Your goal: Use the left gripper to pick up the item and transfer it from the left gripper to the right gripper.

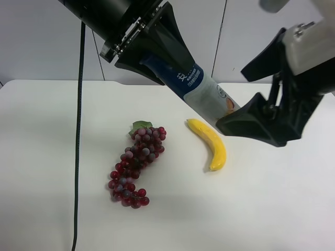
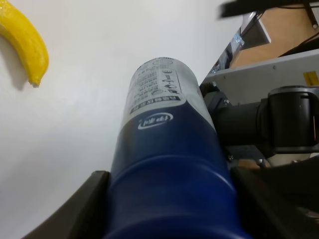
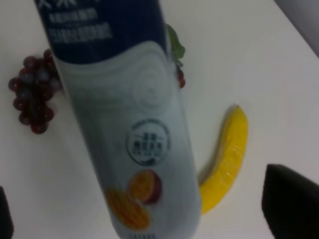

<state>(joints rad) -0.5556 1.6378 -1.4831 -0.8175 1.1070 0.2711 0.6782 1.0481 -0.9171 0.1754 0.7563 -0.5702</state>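
**Exterior high view.** The left tool (image 1: 178,73) is clenched on the blue cap end of the bottle (image 1: 201,86). The bottle is clear of the worktop (image 1: 272,209) and tilted, with its white base pointing down towards the right tool (image 1: 230,102). The right tool's jaws are released and spread wide. The base of the bottle sits in the gap between them, close to the lower jaw; whether it touches cannot be told from here. A banana (image 1: 209,144) and a bunch of red grapes (image 1: 135,167) lie on the worktop below, apart from each other and untouched. A loose black cable (image 1: 78,130) hangs down at this view's left.

**Right wrist view.** The bottle fills the middle of the picture, with its base and orange picture at the bottom of the view. A dark jaw shows at each edge, and worktop is visible between each jaw and the bottle, so the right tool is grasping nothing. The banana and the grapes show beyond the bottle.

**Left wrist view.** The dark fingers are pressed against both sides of the blue cap end, a firm hold. The right arm's housing stands just past the bottle's far end.

**Progress, as judged.** The pick-up is done and the bottle has been presented for handover. What remains is for the right tool to close on the base and the left tool to let go.

**Count.** One bottle, one banana, one grape bunch, one cable, two tools.
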